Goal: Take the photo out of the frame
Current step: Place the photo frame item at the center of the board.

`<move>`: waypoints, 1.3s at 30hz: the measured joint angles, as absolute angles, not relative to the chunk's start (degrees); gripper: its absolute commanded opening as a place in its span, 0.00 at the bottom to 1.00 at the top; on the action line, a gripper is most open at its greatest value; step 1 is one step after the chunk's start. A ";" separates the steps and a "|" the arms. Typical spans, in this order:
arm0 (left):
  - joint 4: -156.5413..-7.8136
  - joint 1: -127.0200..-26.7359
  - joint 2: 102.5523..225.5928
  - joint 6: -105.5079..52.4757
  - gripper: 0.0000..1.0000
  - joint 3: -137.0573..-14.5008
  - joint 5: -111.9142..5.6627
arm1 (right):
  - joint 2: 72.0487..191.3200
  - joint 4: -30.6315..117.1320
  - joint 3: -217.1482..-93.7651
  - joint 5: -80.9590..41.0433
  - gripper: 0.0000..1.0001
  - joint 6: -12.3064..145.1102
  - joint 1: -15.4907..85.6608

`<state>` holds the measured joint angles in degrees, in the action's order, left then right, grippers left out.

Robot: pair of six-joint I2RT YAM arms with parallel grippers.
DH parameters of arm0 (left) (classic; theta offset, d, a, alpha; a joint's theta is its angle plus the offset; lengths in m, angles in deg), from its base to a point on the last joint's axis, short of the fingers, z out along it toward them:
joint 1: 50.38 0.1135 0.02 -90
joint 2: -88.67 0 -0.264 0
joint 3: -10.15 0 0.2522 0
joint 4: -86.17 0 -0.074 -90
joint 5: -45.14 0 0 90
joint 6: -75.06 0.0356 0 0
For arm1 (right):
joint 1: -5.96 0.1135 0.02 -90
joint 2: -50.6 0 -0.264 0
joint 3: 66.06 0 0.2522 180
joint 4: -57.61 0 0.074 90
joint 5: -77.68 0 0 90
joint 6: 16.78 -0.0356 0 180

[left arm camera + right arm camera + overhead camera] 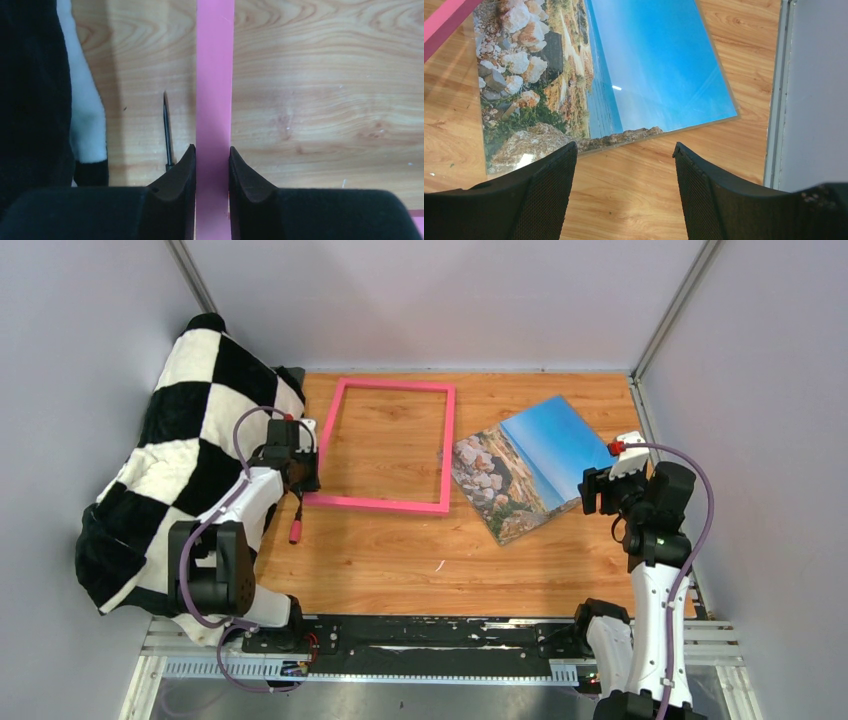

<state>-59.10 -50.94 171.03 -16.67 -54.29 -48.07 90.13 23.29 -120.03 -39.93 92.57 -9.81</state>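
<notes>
The wooden counter [400, 560] carries a checkered blanket [190, 440] heaped on the left. The pink frame [385, 386] is held tilted at centre, its left side raised, with bare wood showing through it. The photo [530, 465] lies flat to the right of the frame and turned at an angle, almost wholly outside it. Its left corner still pokes under the frame's right rail. So the removal looks nearly done, and what remains is probably lowering the frame clear of the photo, letting go and backing off. To do that well, the left side should part its fingers fully before rising, then lift straight up so the frame is not dragged toward the photo. The right side should keep above the print rather than brush it. The left arm is folded at the elbow and reaches far, its wrist pitched down over the frame's left rail near the near corner. The right arm stands tall by the right wall, wrist tipped down. The left claw [212, 152] is closed snugly on that pink rail. The right claw [625, 146] gapes wide and holds nothing, above the photo's near edge.
</notes>
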 measured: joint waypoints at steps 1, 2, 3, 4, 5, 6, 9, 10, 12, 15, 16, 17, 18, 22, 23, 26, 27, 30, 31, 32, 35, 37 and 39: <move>-58.84 -50.94 170.84 -16.56 0.00 -53.85 -47.43 | 90.44 23.29 -120.03 -39.98 0.72 92.53 -9.81; -58.56 -50.94 170.66 -16.43 0.00 -53.32 -46.86 | 90.63 23.29 -120.03 -40.06 0.72 92.53 -9.81; -58.27 -50.91 170.66 -16.13 0.00 -52.95 -46.45 | 90.72 23.27 -120.01 -40.17 0.72 92.53 -9.81; -57.97 -50.83 170.66 -15.67 0.00 -52.67 -46.01 | 90.74 23.27 -120.01 -40.24 0.72 92.53 -9.81; -57.42 -50.61 170.66 -15.23 0.00 -52.54 -45.64 | 90.72 23.29 -120.01 -40.30 0.72 92.51 -9.81; -57.00 -50.30 170.66 -14.77 0.00 -52.49 -45.40 | 90.72 23.29 -120.01 -40.33 0.72 92.51 -9.81; -56.20 -49.06 170.71 -13.31 0.00 -52.49 -44.39 | 90.72 23.29 -120.01 -40.37 0.72 92.51 -9.81; -55.82 -48.84 170.77 -12.89 0.00 -52.49 -44.09 | 90.72 23.29 -120.01 -40.39 0.72 92.51 -9.81; -55.36 -48.60 171.06 -12.41 0.00 -52.49 -43.50 | 90.72 23.29 -120.01 -40.39 0.72 92.51 -9.81; -54.58 -48.47 171.95 -12.04 0.00 -52.49 -43.04 | 90.72 23.29 -120.01 -40.39 0.72 92.51 -9.81; -54.23 -48.47 172.30 -12.06 0.00 -52.49 -43.06 | 90.72 23.29 -120.01 -40.37 0.72 92.51 -9.81; -53.99 -48.42 172.61 -12.04 0.00 -52.49 -43.15 | 90.72 23.29 -120.01 -40.39 0.72 92.51 -9.81; -53.70 -48.33 173.00 -12.06 0.00 -52.49 -43.63 | 90.72 23.29 -120.01 -40.39 0.72 92.51 -9.81; -52.61 -48.18 173.70 -12.08 0.05 -52.51 -46.25 | 90.72 23.29 -119.98 -40.39 0.72 92.51 -9.81; -52.44 -48.18 173.70 -12.06 0.07 -52.49 -46.95 | 90.72 23.29 -119.98 -40.39 0.72 92.51 -9.81; -52.04 -48.18 174.05 -11.76 0.12 -52.51 -48.33 | 90.72 23.29 -119.98 -40.39 0.72 92.51 -9.81; -51.85 -48.18 174.47 -11.65 0.12 -52.56 -48.57 | 90.72 23.31 -119.94 -40.39 0.72 92.51 -9.81; -51.32 -48.18 176.37 -11.43 0.10 -52.78 -48.39 | 90.72 23.29 -119.74 -40.39 0.72 92.51 -9.81; -51.32 -48.18 176.98 -11.41 0.10 -52.78 -48.20 | 90.72 23.27 -119.70 -40.39 0.72 92.51 -9.81; -51.23 -48.18 177.59 -11.38 0.10 -52.78 -48.00 | 90.74 23.29 -119.68 -40.39 0.72 92.51 -9.81; -50.91 -48.18 178.71 -11.25 0.10 -53.13 -47.28 | 90.74 23.29 -119.68 -40.39 0.72 92.51 -9.81; -50.73 -48.01 179.14 -11.12 0.11 -53.56 -47.10 | 90.74 23.29 -119.68 -40.39 0.72 92.51 -9.81; -50.60 -47.66 179.41 -10.93 0.12 -53.87 -47.04 | 90.74 23.29 -119.68 -40.39 0.72 92.51 -9.81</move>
